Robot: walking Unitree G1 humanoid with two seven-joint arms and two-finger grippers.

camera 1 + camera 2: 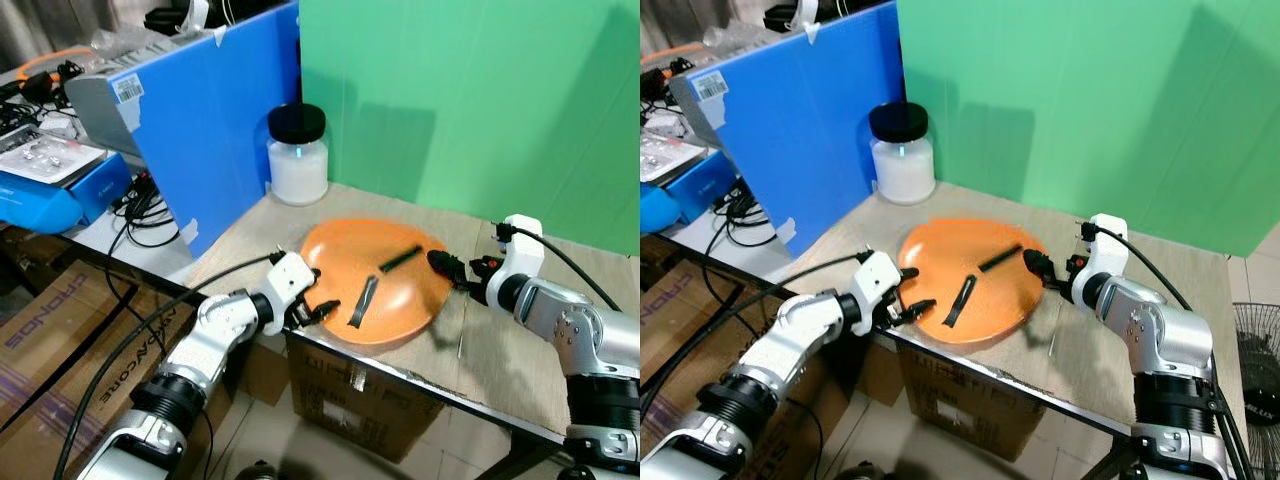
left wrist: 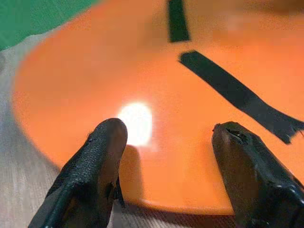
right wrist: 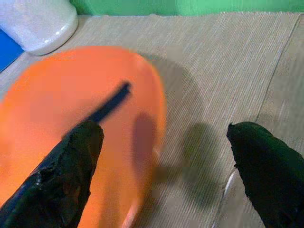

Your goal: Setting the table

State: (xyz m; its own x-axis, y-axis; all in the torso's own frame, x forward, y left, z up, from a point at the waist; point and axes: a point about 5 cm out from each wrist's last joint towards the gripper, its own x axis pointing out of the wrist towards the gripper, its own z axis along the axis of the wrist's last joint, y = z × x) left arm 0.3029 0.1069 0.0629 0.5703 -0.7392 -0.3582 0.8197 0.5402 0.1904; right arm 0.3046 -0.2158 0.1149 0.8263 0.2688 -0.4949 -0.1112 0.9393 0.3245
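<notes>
A: What is the plate between my grippers like?

B: The orange plate (image 1: 385,300) looks like smooth, glossy plastic; a bright glare spot sits just ahead of my left gripper (image 2: 164,142). Two matt black strips (image 1: 363,301) lie flat on it.

A: And my fingers?

B: My fingertips (image 2: 102,156) are matt black with a rough, grainy coating.

A: The surface under them?

B: The table (image 3: 228,61) has a beige top with fine wood grain. Beyond the plate stands a frosted white jar (image 1: 299,165) with a glossy black lid.
</notes>
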